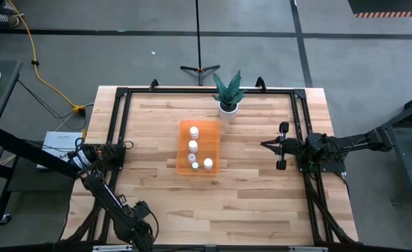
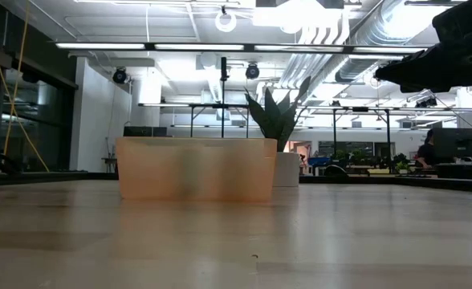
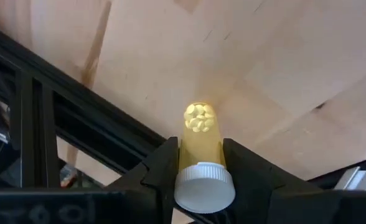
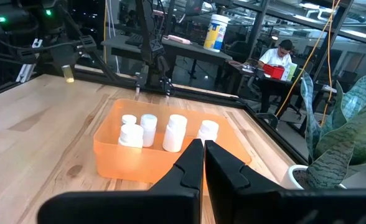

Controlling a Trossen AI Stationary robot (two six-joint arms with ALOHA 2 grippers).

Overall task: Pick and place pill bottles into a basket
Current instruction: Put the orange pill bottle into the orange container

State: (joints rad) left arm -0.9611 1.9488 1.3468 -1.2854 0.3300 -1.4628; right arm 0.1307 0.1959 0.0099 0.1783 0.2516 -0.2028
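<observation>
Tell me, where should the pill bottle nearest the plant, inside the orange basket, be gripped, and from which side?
Grip the bottle near its white cap, coming straight down from above. It stands upright, and the basket walls around it block a level approach from the side. It stands apart from the other bottles, so there is likely room on either side.

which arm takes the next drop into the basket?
Left. The left gripper is shut on a yellowish pill bottle near the table's front-left corner, ready to carry to the basket. The right gripper is shut and empty, beside the basket.
</observation>
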